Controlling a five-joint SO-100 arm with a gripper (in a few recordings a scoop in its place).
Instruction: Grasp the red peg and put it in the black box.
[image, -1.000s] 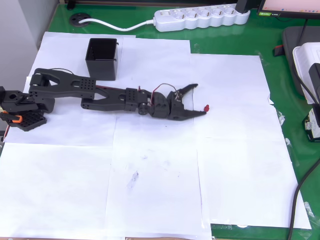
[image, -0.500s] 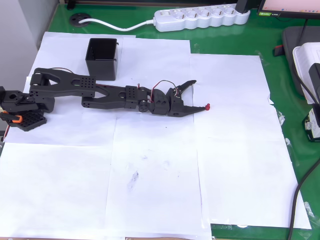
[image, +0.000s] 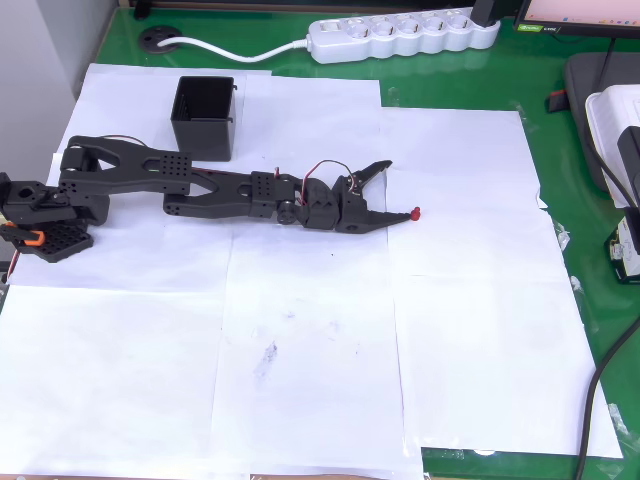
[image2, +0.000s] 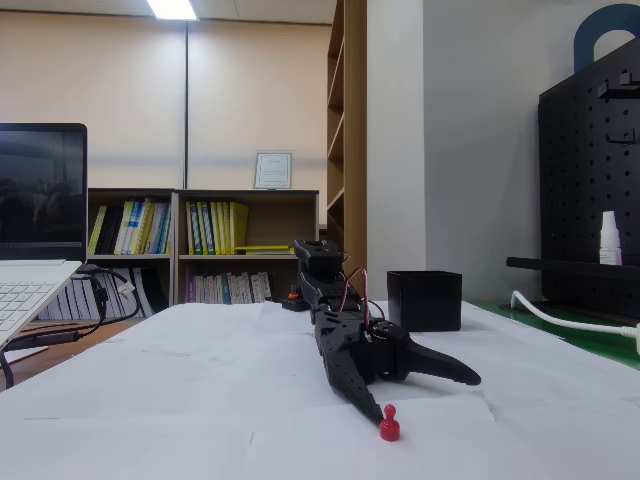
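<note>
The red peg (image2: 389, 425) stands upright, head up, at one fingertip of the gaping gripper (image: 392, 190).

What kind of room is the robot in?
Probably an office or lab: bookshelves full of books line the far wall, a laptop sits on the table, and a power strip lies nearby.

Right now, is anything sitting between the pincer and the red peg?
No, nothing visible does. The open pincer is right at the red peg: its lower fingertip is close beside the peg on bare white paper.
</note>
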